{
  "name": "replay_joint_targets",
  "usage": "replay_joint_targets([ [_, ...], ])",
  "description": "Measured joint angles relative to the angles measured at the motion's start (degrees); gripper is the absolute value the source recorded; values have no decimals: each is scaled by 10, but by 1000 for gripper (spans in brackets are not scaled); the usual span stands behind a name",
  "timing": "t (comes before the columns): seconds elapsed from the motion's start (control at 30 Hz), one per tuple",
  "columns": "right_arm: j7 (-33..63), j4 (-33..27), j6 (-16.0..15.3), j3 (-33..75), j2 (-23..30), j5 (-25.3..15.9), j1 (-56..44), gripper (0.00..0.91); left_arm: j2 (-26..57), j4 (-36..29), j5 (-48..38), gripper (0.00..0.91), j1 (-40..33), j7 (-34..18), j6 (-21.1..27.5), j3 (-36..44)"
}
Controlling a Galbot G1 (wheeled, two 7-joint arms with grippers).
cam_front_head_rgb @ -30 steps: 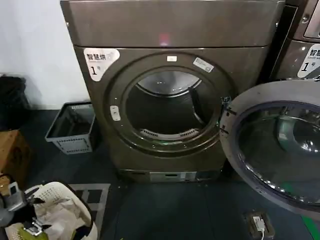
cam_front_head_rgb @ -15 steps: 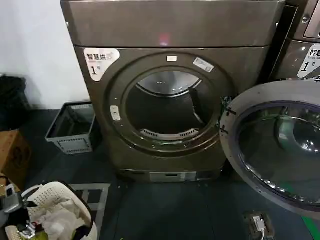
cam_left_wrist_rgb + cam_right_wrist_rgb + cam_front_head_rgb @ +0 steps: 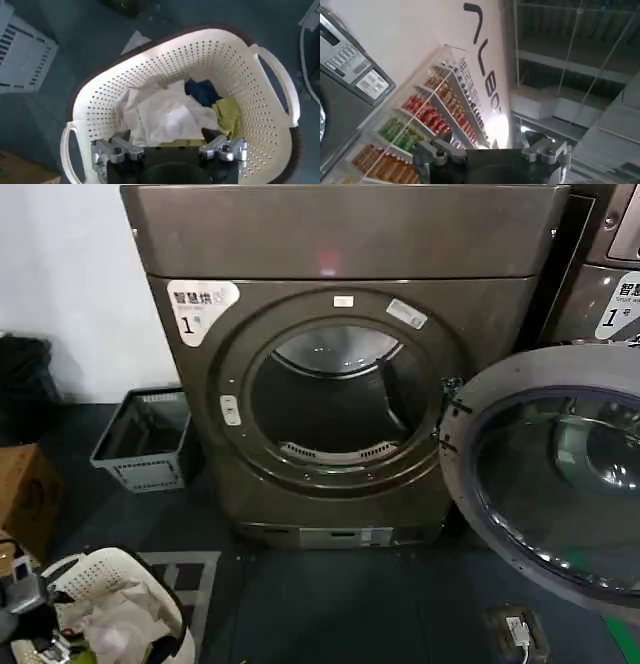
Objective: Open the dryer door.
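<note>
- Head view: the dryer, a bronze-grey front-loader, stands against the wall with its round drum opening exposed. The dryer door hangs swung wide open to the right of the opening, hinged at the opening's right edge, grey inner face and dark glass turned toward the camera.
- A white label at the dryer's upper left carries a large "1" below a line of Chinese characters; a small white sticker sits on the ring above the opening, its print too small to read.
- A second machine, partly seen to the right of the dryer, bears a similar "1" label.
- The left gripper is low, well to the left of the dryer, at the rim of a white laundry basket. A grey crate stands on the floor just left of the dryer.
- Left wrist view: the left gripper points down into the laundry basket of crumpled clothes; its fingers are spread, holding nothing.
- Right wrist view: the right gripper points upward, away from the dryer, fingers apart and empty. Beyond it are a control panel with buttons, shelves of bottled drinks and large dark lettering on a white wall, not legible.
</note>
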Motion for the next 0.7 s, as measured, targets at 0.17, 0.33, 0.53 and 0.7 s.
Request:
replay_joint_targets([
  [0.17, -1, 3, 0, -2, 1, 0, 1, 907, 0, 6, -2, 907, -1, -2, -2, -2],
  [0.33, -1, 3, 1, -2, 1, 0, 2, 907, -1, 9, 0, 907, -1, -2, -4, -2],
  [0.53, -2, 5, 1, -2, 1, 0, 5, 907, -4, 14, 13, 907, -1, -1, -8, -2],
  [0.7, -3, 5, 1, -3, 2, 0, 8, 907, -3, 15, 19, 907, -1, -2, -10, -1],
])
